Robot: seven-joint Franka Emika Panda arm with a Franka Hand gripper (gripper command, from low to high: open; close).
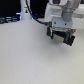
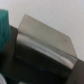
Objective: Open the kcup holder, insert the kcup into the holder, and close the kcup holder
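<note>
Hanging low over the pale table (image 1: 30,57), the white arm's pincer (image 1: 60,36) has something dark between or under its fingers, but the exterior view is too blurred to say whether the fingers are apart or clamped. Close to the wrist camera sits a shiny, dark grey metallic block with a slanted front face (image 2: 47,42), probably part of the black boxy kcup holder; it lies directly ahead of the pincer, its long edge running across the wrist view. Beside it a teal-green ridged object (image 2: 4,27) shows at the frame edge. I cannot make out the kcup anywhere. Farther back, dark cables (image 1: 27,12) trail behind.
</note>
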